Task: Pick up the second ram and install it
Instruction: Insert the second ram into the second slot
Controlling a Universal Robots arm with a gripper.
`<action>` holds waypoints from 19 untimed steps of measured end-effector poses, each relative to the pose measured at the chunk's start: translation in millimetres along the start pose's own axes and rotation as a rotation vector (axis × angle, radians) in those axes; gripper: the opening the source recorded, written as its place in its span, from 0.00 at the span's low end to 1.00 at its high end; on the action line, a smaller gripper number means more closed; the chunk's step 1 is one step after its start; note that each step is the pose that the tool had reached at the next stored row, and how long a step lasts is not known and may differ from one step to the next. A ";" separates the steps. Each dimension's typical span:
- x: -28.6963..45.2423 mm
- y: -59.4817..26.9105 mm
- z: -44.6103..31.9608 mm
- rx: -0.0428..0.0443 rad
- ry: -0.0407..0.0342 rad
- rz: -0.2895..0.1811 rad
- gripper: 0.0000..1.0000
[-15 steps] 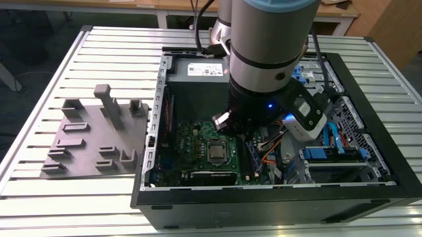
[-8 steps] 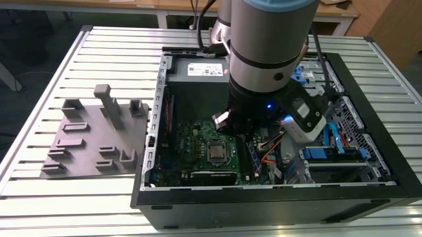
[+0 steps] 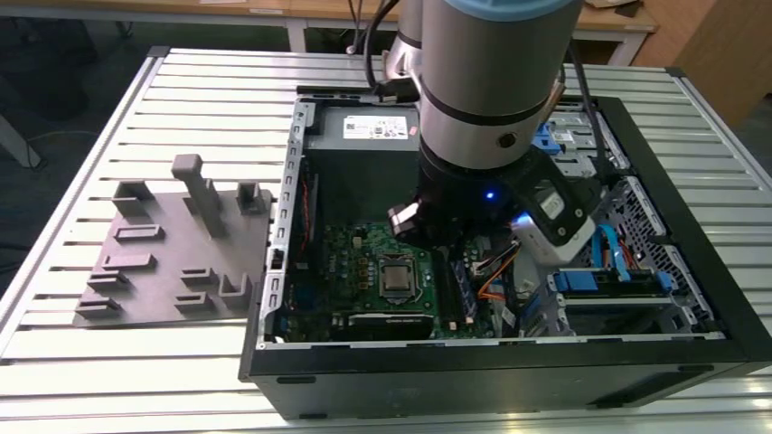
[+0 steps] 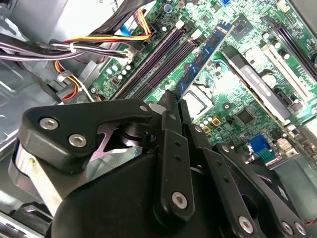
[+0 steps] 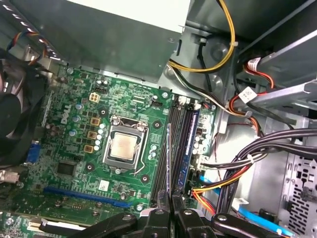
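Pincer [image 5: 172,201] is pinched narrow on the second ram [image 5: 169,158], held edge-on just over the motherboard slots [image 5: 161,144]. Cables [image 5: 225,179] crowd one side, processor [image 5: 123,147] on the other.

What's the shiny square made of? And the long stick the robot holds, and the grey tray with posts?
The processor: likely metal, pale silver with a dull shine. The second ram in the gripper: thin circuit board, blue-green, dotted with small chips. The fixture plate: probably plastic, even matte grey, no glint.
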State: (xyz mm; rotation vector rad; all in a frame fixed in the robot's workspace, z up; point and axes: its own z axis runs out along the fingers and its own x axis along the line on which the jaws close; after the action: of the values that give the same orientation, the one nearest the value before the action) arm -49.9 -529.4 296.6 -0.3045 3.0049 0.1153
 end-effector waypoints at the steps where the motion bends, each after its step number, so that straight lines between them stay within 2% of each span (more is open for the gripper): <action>1: 0.0 0.0 0.0 0.0007 -0.0004 0.006 0.14; 19: 0.1 0.0 0.3 0.0142 -0.0072 0.112 0.14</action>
State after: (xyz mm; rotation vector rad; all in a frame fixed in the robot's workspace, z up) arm -50.0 -529.4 296.3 -0.1339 3.0136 0.1049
